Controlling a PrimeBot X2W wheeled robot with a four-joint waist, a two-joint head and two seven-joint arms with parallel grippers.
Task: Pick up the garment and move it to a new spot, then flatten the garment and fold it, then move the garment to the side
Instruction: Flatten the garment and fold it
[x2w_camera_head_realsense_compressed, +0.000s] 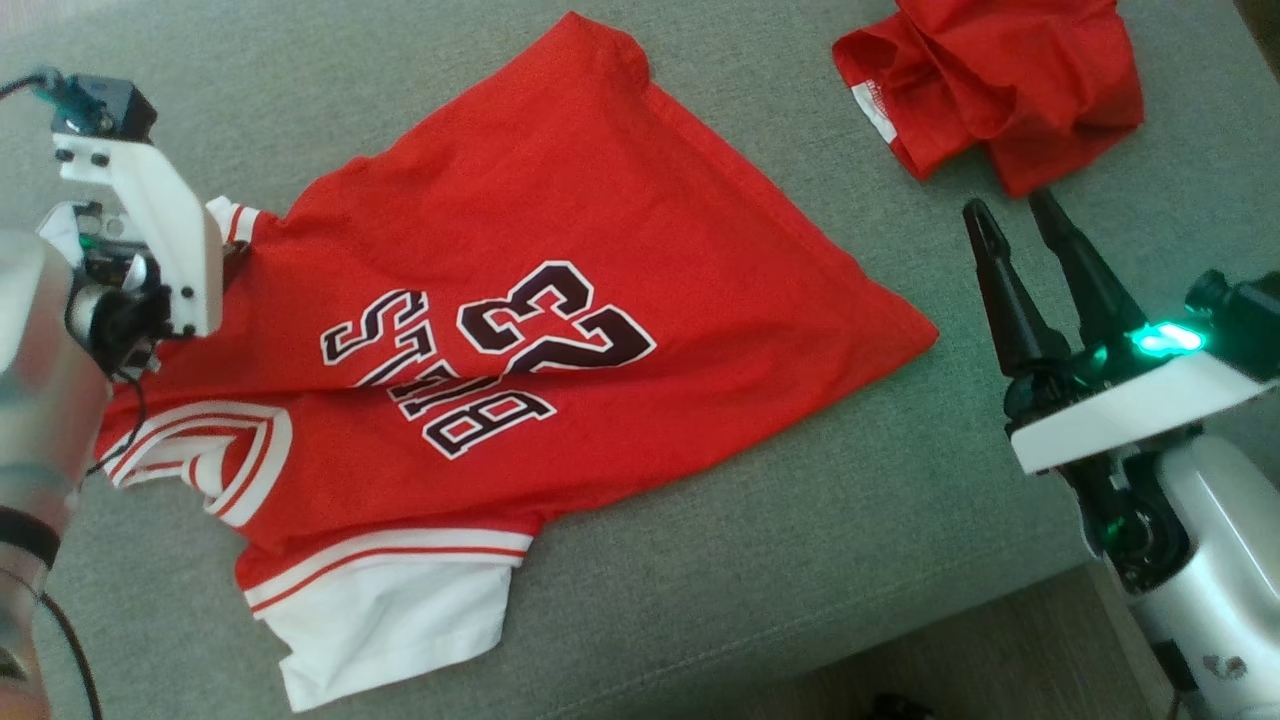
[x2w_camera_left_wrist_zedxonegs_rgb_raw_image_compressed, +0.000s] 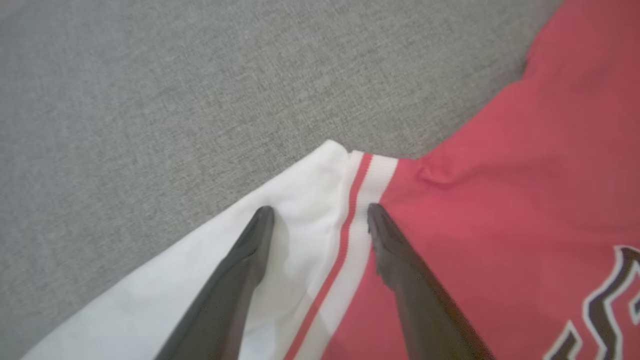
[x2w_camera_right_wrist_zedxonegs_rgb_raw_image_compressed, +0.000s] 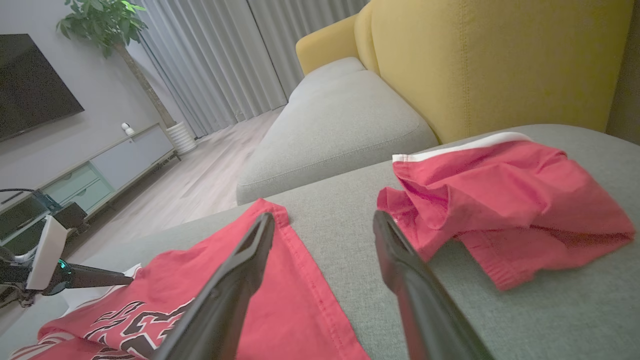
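Garment (x2w_camera_head_realsense_compressed: 600, 230) under spread left tool (x2w_camera_left_wrist_zedxonegs_rgb_raw_image_compressed: 319, 209), perhaps touching

Red jersey (x2w_camera_head_realsense_compressed: 560, 230) with white striped sleeves, dark white-edged lettering; plain red shorts (x2w_camera_head_realsense_compressed: 1010, 80); grey cushion (x2w_camera_head_realsense_compressed: 800, 560)

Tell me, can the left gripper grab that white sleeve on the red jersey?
Probably yes. The left gripper is open, with its tips straddling the white sleeve seam of the jersey, and nothing lies between.

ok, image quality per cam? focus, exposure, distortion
Head view: even light, jersey print sharp, green LED blooms on the right gripper. Left wrist view: soft, washed-out, left gripper slightly blurred. Right wrist view: bright, wide-angle stretch at edges.
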